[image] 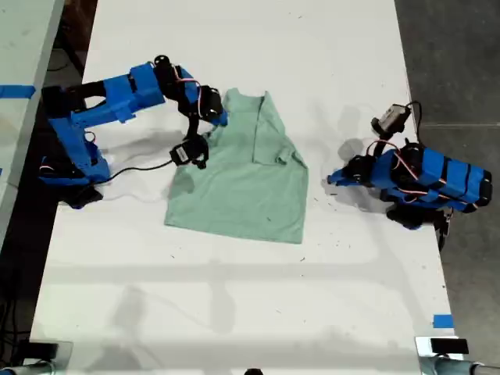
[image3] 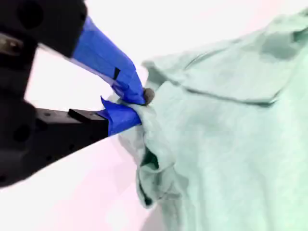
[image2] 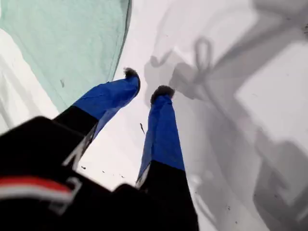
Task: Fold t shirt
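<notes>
Second claw (image3: 142, 108) pinches t shirt (image: 250, 176) edge (sleeve, perhaps).

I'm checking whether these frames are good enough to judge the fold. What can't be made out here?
- Exterior view: the t shirt edge by my second gripper is hidden by that arm.
- Second wrist view: how many cloth layers the jaws pinch is lost in bunched fabric.
- First wrist view: only a t shirt corner shows, cut off by the edge; my first gripper holds nothing.

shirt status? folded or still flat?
Partly folded. The t shirt has one side flap laid over its body, sleeve edge showing mid-shirt; the rest lies spread on the table. My second end effector pinches the opposite edge.
</notes>
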Available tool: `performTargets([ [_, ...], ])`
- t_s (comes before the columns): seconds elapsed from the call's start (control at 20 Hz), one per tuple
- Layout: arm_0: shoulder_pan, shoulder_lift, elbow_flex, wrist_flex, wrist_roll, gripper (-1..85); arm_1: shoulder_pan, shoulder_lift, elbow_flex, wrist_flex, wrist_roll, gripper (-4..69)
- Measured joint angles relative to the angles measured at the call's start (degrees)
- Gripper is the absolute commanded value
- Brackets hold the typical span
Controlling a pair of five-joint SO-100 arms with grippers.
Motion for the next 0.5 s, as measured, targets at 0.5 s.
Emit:
performTargets([
  [0.5,-3.2,30.3,19.2,0.3,-5.1,-0.3,0.0,0.0,0.0,0.0,0.0,8.9],
])
